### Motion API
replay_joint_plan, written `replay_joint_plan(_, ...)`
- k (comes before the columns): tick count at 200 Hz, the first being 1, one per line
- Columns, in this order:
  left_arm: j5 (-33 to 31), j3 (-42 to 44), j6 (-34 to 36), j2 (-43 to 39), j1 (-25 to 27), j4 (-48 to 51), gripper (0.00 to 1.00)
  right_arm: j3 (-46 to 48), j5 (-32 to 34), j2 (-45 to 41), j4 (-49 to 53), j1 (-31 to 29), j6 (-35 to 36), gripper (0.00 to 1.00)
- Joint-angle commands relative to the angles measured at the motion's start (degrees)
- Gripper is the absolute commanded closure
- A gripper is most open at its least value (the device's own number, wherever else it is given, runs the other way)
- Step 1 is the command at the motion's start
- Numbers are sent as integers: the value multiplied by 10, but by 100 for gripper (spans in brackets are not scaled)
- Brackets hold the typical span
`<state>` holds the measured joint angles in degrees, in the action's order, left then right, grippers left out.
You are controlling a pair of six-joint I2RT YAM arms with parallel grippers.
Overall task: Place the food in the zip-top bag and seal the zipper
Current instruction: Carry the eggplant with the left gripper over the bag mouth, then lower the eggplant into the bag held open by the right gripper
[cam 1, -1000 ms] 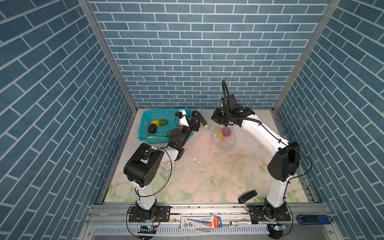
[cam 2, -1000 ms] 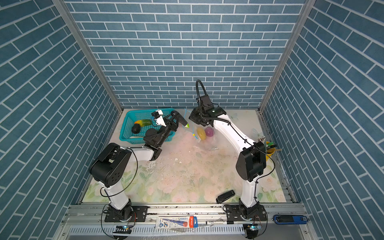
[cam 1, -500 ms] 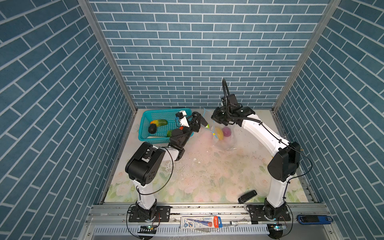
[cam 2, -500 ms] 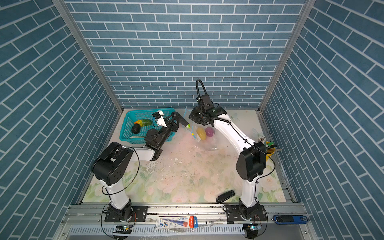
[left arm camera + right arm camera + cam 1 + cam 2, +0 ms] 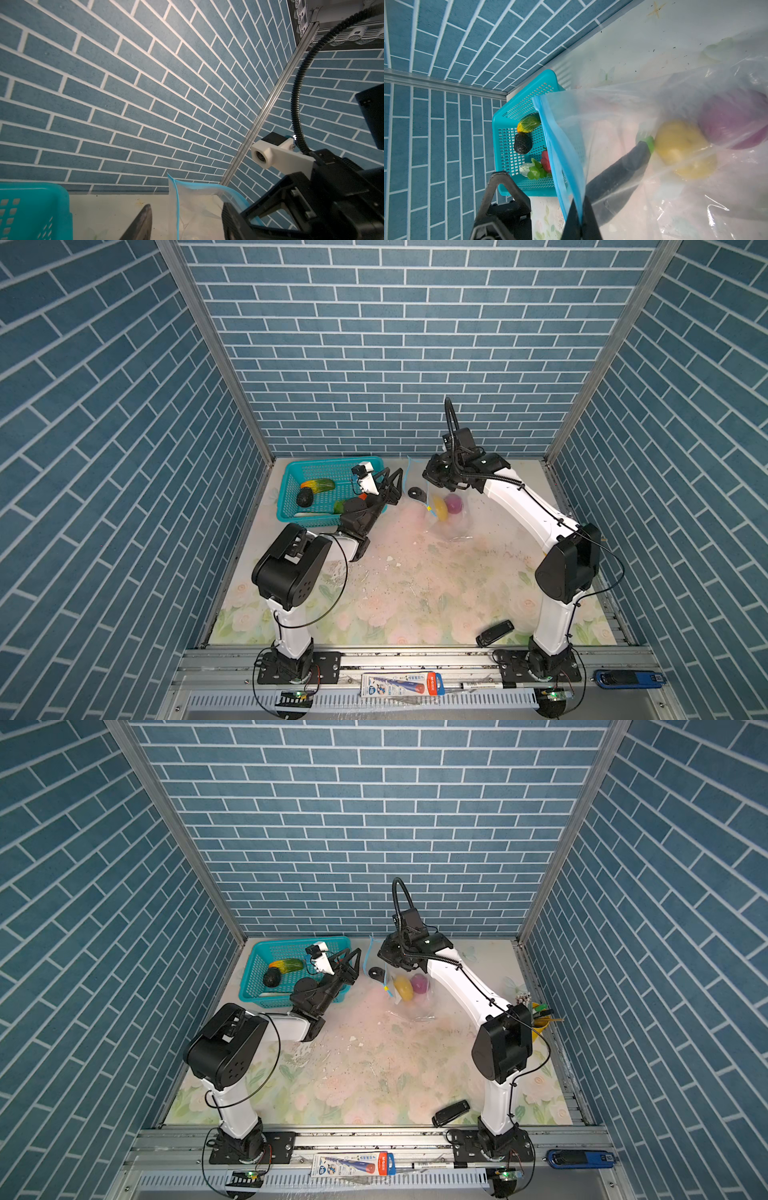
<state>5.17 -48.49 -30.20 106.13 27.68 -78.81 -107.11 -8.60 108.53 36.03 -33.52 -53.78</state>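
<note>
My right gripper [image 5: 434, 477] [image 5: 579, 214] is shut on the blue zipper [image 5: 560, 145] and holds the clear zip-top bag [image 5: 451, 522] up by its mouth. A yellow fruit [image 5: 439, 506] [image 5: 683, 149] and a purple onion [image 5: 453, 503] [image 5: 735, 124] lie inside it. At the mouth my left gripper [image 5: 405, 489] [image 5: 188, 218] is open. Both its fingers are outside the bag, just left of the zipper [image 5: 176, 199]. More food lies in the teal basket [image 5: 291, 472]: a green cucumber [image 5: 318, 485], a dark one [image 5: 304, 497] and a red pepper [image 5: 545, 160].
The teal basket [image 5: 257, 952] stands at the back left against the wall, just behind my left wrist. A black remote-like object [image 5: 494, 632] lies near the front edge by the right arm's base. A yellow cup [image 5: 538, 1025] stands at the right edge.
My left gripper's jaws have spread wider at the bag mouth. Both arms have hardly moved, and the right gripper keeps its hold on the zipper edge.
</note>
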Motion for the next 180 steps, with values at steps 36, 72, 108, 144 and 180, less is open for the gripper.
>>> replay_joint_plan(36, -7, 0, -18, 5, 2, -17, 48, -41, 2, -16, 10, 2, -12, 100)
replay_joint_plan(72, 41, -13, -80, -1, -3, 44, 53, -42, 11, -23, 17, 2, -5, 100)
replay_joint_plan(108, 80, -24, -116, -25, -3, 129, 53, -42, 12, -24, 22, 1, 1, 100)
replay_joint_plan(144, 145, -69, -167, -25, -19, 245, 58, -46, 14, -24, 26, 2, 9, 100)
replay_joint_plan(180, 186, -106, -193, -14, -26, 284, 70, -49, 15, -24, 28, 2, 13, 100)
